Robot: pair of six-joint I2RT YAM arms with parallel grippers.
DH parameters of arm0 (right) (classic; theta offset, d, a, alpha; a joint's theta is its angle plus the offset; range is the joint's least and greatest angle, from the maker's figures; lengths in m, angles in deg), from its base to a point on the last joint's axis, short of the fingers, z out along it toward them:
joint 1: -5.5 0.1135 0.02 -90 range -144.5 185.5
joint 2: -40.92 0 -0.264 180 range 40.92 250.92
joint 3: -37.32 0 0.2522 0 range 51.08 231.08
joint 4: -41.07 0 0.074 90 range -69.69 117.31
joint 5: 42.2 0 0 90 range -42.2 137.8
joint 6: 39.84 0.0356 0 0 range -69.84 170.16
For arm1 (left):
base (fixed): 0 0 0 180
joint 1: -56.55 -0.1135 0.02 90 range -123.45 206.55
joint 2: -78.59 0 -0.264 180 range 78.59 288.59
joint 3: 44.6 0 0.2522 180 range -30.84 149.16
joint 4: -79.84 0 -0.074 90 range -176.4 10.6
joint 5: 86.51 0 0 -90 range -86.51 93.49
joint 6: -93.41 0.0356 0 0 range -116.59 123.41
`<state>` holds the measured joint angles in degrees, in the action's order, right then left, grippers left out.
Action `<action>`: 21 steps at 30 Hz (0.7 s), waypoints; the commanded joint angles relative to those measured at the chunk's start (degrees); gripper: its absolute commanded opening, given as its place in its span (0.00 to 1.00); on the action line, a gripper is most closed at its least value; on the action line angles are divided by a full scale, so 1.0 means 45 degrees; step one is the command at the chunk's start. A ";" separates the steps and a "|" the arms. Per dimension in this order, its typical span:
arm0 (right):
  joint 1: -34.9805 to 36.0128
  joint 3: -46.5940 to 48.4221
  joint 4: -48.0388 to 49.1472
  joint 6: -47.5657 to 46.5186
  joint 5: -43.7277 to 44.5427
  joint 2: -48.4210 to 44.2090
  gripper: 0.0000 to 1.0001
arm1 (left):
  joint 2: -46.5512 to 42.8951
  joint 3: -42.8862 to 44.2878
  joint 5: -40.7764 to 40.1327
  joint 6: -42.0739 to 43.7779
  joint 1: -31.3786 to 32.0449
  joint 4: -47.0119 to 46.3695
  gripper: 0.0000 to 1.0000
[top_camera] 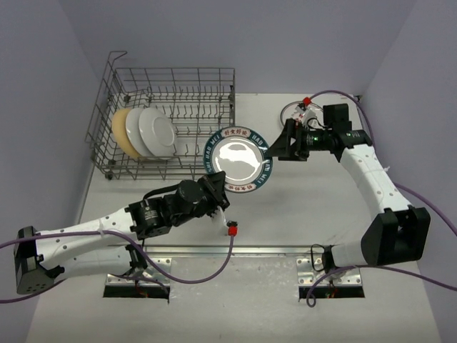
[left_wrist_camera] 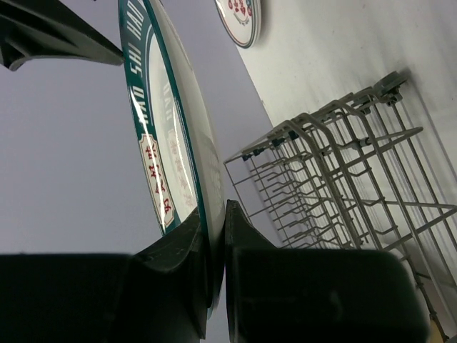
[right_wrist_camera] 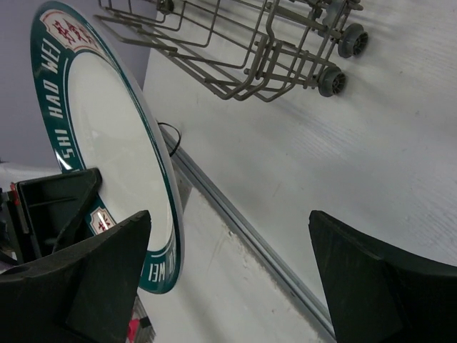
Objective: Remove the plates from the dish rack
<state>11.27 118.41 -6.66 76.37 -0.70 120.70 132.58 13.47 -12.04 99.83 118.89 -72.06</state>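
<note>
My left gripper (top_camera: 214,180) is shut on the near rim of a teal-rimmed plate (top_camera: 240,160) and holds it above the table, right of the dish rack (top_camera: 171,121). In the left wrist view the plate (left_wrist_camera: 161,136) runs edge-on up from my gripper (left_wrist_camera: 216,246). My right gripper (top_camera: 274,147) is open at the plate's right rim. In the right wrist view the plate (right_wrist_camera: 107,136) lies just inside the left finger of the gripper (right_wrist_camera: 228,250), untouched by the right one. A tan plate (top_camera: 118,130) and two white plates (top_camera: 156,132) stand in the rack.
Another patterned plate (top_camera: 298,113) lies flat on the table behind my right gripper; it also shows in the left wrist view (left_wrist_camera: 240,20). The rack's wire handle (top_camera: 114,58) rises at its far left corner. The rack's wheels (right_wrist_camera: 332,80) show in the right wrist view.
</note>
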 commanded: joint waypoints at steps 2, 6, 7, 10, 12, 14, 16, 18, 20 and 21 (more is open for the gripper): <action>0.0781 0.0583 0.0170 -0.1179 0.0447 -0.0101 0.81 | 0.0037 0.0137 0.0072 0.0313 0.0235 -0.1466 0.00; 0.1096 0.0354 0.0263 -0.1555 0.0600 0.0001 0.57 | 0.0185 0.0190 0.0167 0.0067 0.0304 -0.1523 0.00; 0.1127 0.0310 0.0263 -0.1632 0.0628 0.0032 0.52 | 0.0215 0.0219 0.0183 -0.0051 0.0305 -0.1525 0.00; 0.1178 0.0311 0.0186 -0.1876 0.0583 0.0160 0.43 | 0.0284 0.0366 0.0248 -0.0311 0.0306 -0.1525 0.00; 0.1276 0.0292 0.0184 -0.2043 0.0591 0.0185 0.40 | 0.0329 0.0446 0.0345 -0.0470 0.0315 -0.1525 0.00; 0.1404 0.0292 0.0171 -0.2115 0.0507 0.0228 0.32 | 0.0400 0.0505 0.0404 -0.0643 0.0344 -0.1539 0.00; 0.1513 0.0292 0.0146 -0.2211 0.0364 0.0239 0.23 | 0.0483 0.0465 0.0345 -0.0687 0.0345 -0.1624 0.00; 0.1541 0.0301 0.0110 -0.2238 0.0291 0.0213 0.07 | 0.0529 0.0438 0.0291 -0.0829 0.0336 -0.1750 0.11; 0.1530 0.0289 0.0056 -0.2249 0.0292 0.0136 0.00 | 0.0540 0.0461 0.0215 -0.1169 0.0336 -0.1901 0.28; 0.1526 0.0277 0.0048 -0.2262 0.0304 0.0091 0.00 | 0.0531 0.0489 0.0152 -0.1384 0.0340 -0.1934 0.35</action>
<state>17.34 118.71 -7.32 69.22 0.40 121.61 135.67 13.29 -10.97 96.40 119.75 -71.96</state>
